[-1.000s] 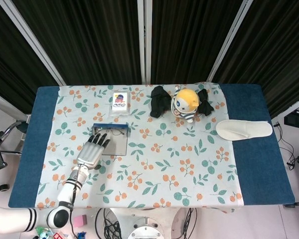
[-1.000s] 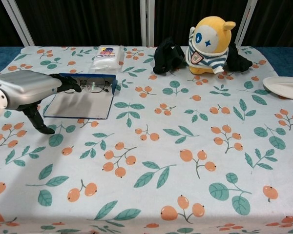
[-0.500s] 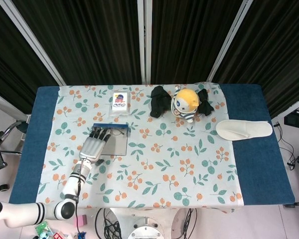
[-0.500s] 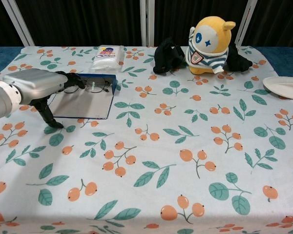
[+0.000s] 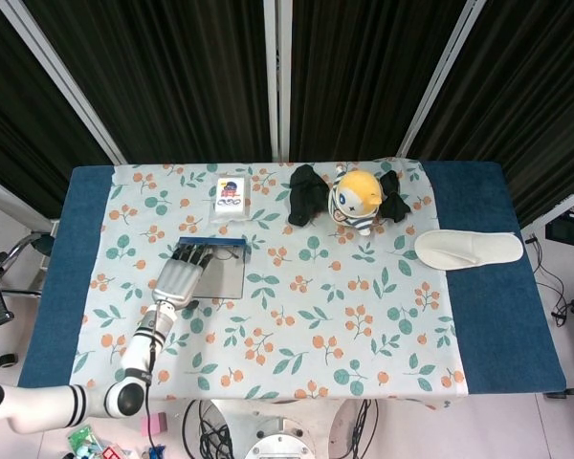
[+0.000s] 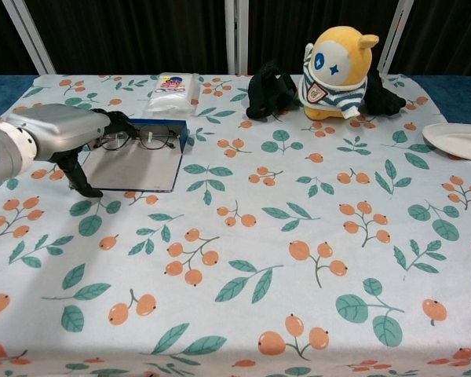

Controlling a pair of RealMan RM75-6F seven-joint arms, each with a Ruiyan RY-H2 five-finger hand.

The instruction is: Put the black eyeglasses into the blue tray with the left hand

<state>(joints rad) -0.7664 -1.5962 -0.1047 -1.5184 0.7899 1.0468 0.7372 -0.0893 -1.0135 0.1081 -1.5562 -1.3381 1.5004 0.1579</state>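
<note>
The black eyeglasses (image 6: 145,138) lie flat at the far end of the blue tray (image 6: 133,169), lenses side by side. In the head view the tray (image 5: 225,279) sits left of centre on the patterned cloth, and my left hand (image 5: 177,277) covers its left part. In the chest view the left hand (image 6: 59,133) hovers at the tray's left edge with its fingers stretched toward the left end of the glasses and its thumb pointing down. I cannot tell whether the fingertips touch the frame. It grips nothing. My right hand is out of sight.
A yellow plush toy (image 5: 356,201) stands at the back with black cloth (image 5: 306,194) beside it. A white packet (image 5: 230,196) lies just behind the tray. A white slipper (image 5: 469,250) rests at the right on the blue table edge.
My left hand has moved forward over the tray's left side, bringing its fingers to the left end of the glasses. The glasses have stayed in place.
</note>
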